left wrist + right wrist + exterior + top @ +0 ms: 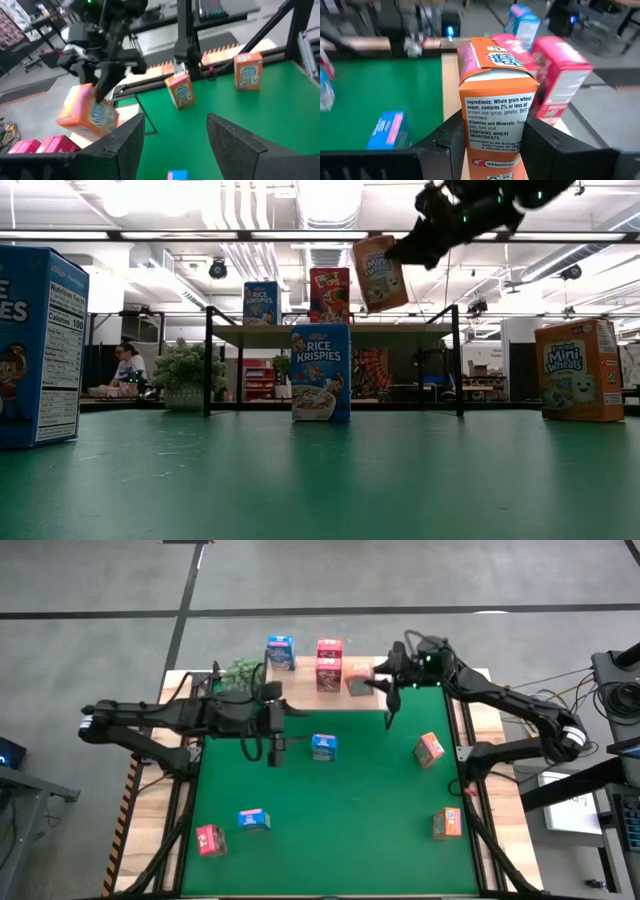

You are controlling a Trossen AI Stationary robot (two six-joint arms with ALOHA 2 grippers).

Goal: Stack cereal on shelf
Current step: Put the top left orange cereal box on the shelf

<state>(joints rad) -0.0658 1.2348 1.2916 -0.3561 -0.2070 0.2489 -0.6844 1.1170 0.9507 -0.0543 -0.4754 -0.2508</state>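
Observation:
My right gripper (pixel 372 680) is shut on an orange cereal box (pixel 497 117), which hangs tilted above the right part of the wooden shelf (pixel 400 330) at the table's far edge. A blue box (pixel 262 302) and pink-red boxes (pixel 330 294) stand on the shelf top. My left gripper (pixel 175 137) is open with nothing between its fingers, over the mat's far left part (pixel 283 728). Just to its right, a blue box (pixel 323 746) stands on the mat. My right gripper pinches the orange box between its two fingers (pixel 447 142), one on each broad face, high on the box (pixel 470 145). The narrow ingredients side faces the wrist. The fingers come nearly level from the table's right. The box is lifted clear and tilted (pixel 380 272).
On the green mat (pixel 350 840) stand two orange boxes (pixel 430 749) (pixel 447 824) at the right, and a blue box (pixel 254 820) and a red box (pixel 211 839) at the near left. A green plant (pixel 240 670) sits at the shelf's left end. A person (pixel 128 365) sits far behind.

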